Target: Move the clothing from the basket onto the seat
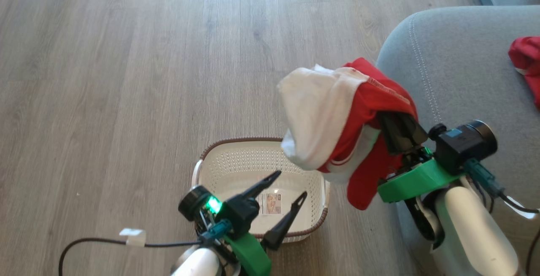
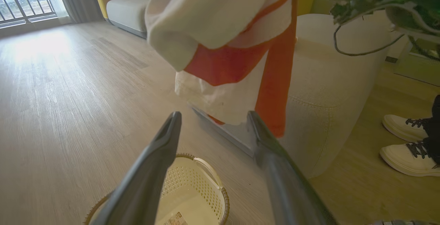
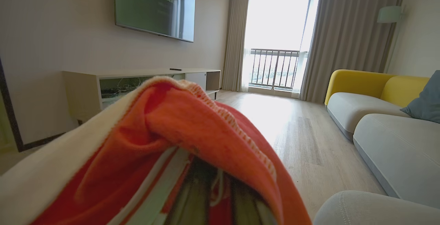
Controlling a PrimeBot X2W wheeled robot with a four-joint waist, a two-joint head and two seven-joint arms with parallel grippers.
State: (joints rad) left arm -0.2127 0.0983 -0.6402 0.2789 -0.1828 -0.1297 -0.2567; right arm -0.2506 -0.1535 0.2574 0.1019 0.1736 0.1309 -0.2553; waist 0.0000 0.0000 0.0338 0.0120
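The right gripper [image 1: 398,129] holds a red garment [image 1: 333,120] up in the air, its dark fingers clamped into a fold of the cloth. The fingertips are buried in fabric, so how tightly they meet is hard to tell. The garment hangs with its white lining turned outward, over the gap between the basket [image 1: 236,162] and the seat [image 1: 455,77], and its lowest red tail dangles beside the seat's rounded corner. In the right wrist view the same cloth [image 3: 165,142] drapes over the fingers. The left gripper [image 1: 291,183] hovers over the basket with its fingers spread wide and nothing between them. The basket stands on the wooden floor [image 1: 105,98] just beside the seat, with a label sticker [image 1: 272,203] showing on its bottom. A second red garment [image 1: 527,60] lies on the seat near the picture's right edge. A person's white shoes [image 2: 405,142] stand on the floor past the seat.
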